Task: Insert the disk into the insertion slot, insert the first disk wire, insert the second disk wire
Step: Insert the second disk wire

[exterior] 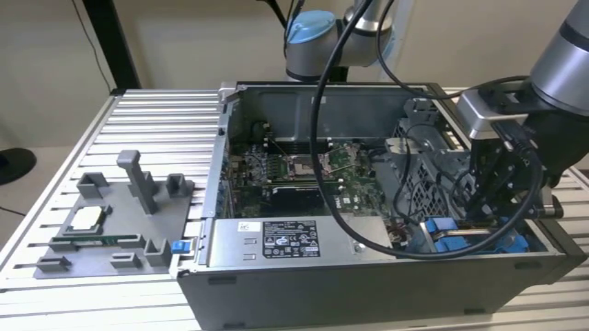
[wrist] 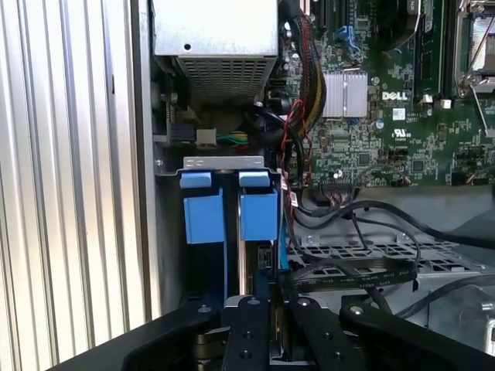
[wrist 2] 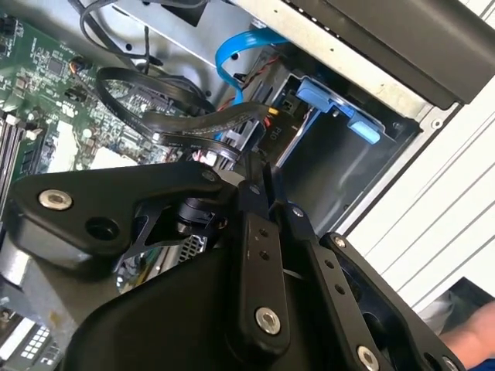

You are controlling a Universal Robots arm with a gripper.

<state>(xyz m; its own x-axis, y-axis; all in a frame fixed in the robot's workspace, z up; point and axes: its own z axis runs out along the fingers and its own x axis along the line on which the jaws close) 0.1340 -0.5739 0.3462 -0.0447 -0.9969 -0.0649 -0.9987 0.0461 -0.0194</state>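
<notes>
In the exterior view my gripper [exterior: 476, 222] reaches down into the open computer case at its near right corner. Both wrist views show the gripper [wrist 2: 259, 176] [wrist: 274, 305] with its fingers nearly together on the end of a flat black disk wire [wrist 2: 186, 120] [wrist: 348, 270]. Just beyond the fingertips is the insertion slot [wrist: 232, 255] [wrist 2: 317, 154] in the dark perforated cage. Two blue carrier tabs [wrist: 259, 209] [wrist 2: 329, 97] stand side by side at its mouth. The disk's metal body is hidden. A thin blue wire [wrist 2: 232, 69] curves down to the slot.
The grey power supply box [exterior: 276, 238] [wrist: 216, 31] sits beside the slot, and the green motherboard [exterior: 294, 172] [wrist: 387, 116] lies behind. Loose black cables cross the cage. The case wall [wrist: 143, 154] runs close by. A grey fixture [exterior: 120, 221] with parts rests on the ribbed table.
</notes>
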